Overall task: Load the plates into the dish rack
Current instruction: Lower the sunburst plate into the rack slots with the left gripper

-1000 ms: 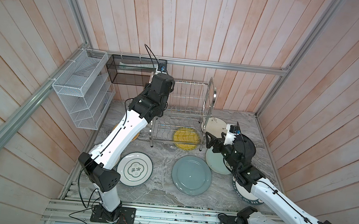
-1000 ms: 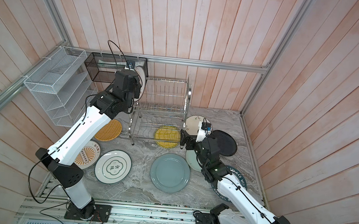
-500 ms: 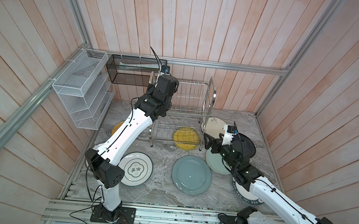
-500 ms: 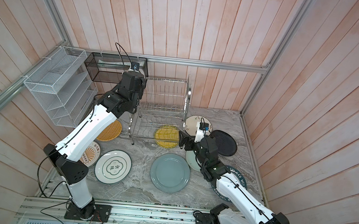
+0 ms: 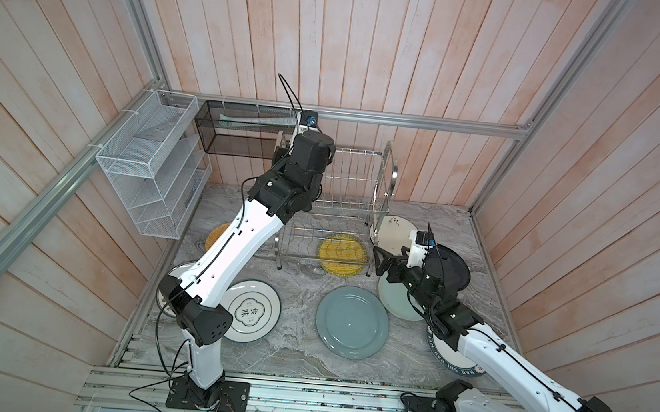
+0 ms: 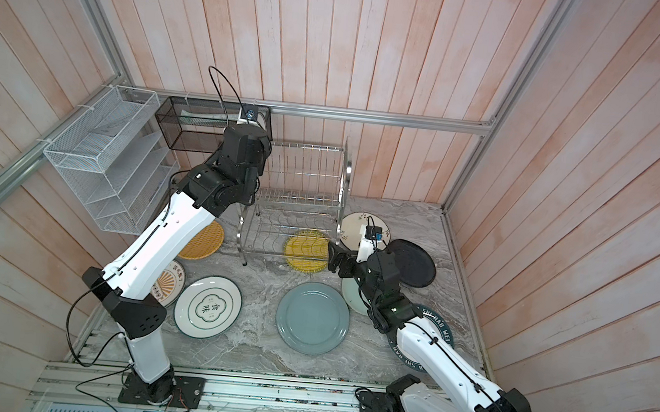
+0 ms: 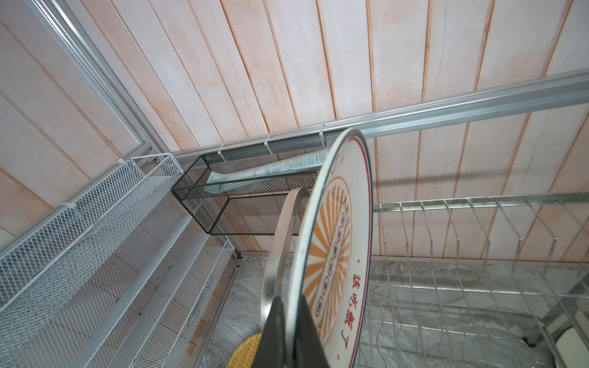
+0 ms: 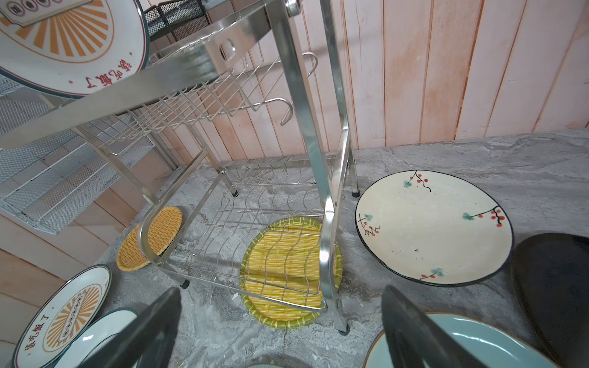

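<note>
Presently, nearest the bases, the grey-blue plate (image 5: 351, 322) and the quatrefoil plate (image 5: 252, 311) lie flat on the table (image 5: 299, 283), at 6 and 7 o'clock of the dish rack (image 5: 345, 200).

Further in, at 4 o'clock of the rack, the right gripper (image 8: 280, 291) hovers with jaws spread wide and empty. It is near the yellow woven plate (image 8: 287, 270), which lies flat on the table under the lower tier's wires, not in a slot.

Farthest, at the rack's 10 o'clock corner, the left gripper (image 7: 288, 306) is clamped on the rim of the sunburst plate (image 7: 334, 255). The plate is held on edge, just beside the arched end tube (image 7: 283, 239). Whether it has cleared that tube cannot be told.

Change noted: over the last second the left arm has moved this plate only slightly. The right arm has barely shifted.

The upper-tier slots (image 7: 478, 229) stand empty.

Assessment: loading is at its start; the first plate is close to insertion but not seated. Risk: the rim striking the end tube.
</note>
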{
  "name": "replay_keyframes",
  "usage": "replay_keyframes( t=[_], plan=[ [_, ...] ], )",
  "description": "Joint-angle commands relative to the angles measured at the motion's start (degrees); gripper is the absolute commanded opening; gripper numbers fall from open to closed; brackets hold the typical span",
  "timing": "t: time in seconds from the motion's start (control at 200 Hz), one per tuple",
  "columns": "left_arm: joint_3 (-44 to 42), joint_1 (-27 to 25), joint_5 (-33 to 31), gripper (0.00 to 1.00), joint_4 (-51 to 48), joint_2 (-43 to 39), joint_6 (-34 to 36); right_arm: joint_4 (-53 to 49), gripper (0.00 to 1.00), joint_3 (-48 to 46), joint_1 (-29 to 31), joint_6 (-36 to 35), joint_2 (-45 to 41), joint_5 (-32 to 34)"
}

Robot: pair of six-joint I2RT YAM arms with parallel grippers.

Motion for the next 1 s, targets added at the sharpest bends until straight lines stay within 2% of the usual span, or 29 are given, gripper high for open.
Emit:
replay_keyframes(
  t=[0.0,0.09,0.305,0.88,0.995],
  plan=[
    [1.06,-0.33,-4.00,0.00,2.53,0.06,1.80,0.02,0.98,-0.95,-0.27,0.81,0.42,-1.05],
    [0.71,-0.03,-4.47,0.00,1.06,0.58,0.47,-0.16,0.98,-1.17,-0.30,0.56,0.23,-0.99],
    [2.47,1.98,-0.94,0.00,-4.53,2.20,-4.98,-0.42,0.98,-1.71,-0.46,0.52,-0.29,-1.38],
    [1.50,3.67,3.44,0.00,-8.19,4.28,-7.82,-0.33,0.98,-2.39,-0.86,0.56,-0.13,-1.77],
    [1.51,3.63,4.70,0.00,-9.44,3.75,-10.98,-0.26,0.98,-2.62,-0.97,0.54,-0.31,-1.68]
  ],
)
